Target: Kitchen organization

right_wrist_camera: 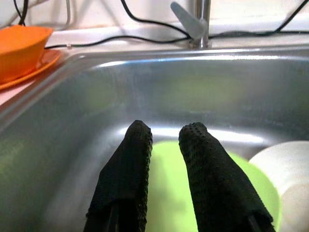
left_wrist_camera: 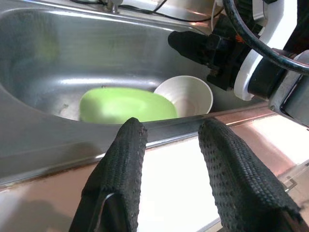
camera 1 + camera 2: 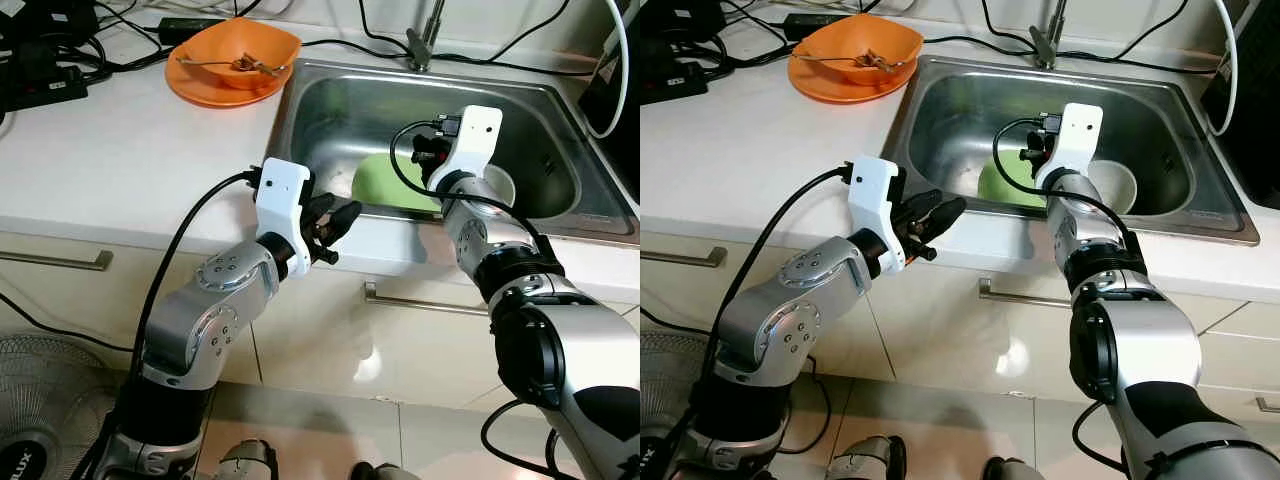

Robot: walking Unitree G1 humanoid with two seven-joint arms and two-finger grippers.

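Stainless steel sink [image 3: 330, 100], lime-green plate [image 3: 385, 185] inside touching white bowl [image 2: 186, 96]. Right hand [image 1: 161, 159] above plate, fingers slightly apart; left hand [image 2: 169, 164] open at sink's front rim. Risk: plate slipping, knocking bowl.

A white counter [image 3: 120, 170] fills the room from 9 to 12 o'clock — black cables [image 3: 60, 60] lie at 11. Pale cupboards [image 3: 400, 340] with metal handles [image 3: 60, 261] sit below — a fan [image 3: 35, 420] at 7 o'clock on the shiny floor [image 3: 330, 430].

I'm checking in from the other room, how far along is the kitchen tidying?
Early. Nothing looks put away: the green plate and white bowl sit in the sink, the orange bowl on the counter. Right gripper hovers over the plate, empty; left gripper waits at the sink's edge.
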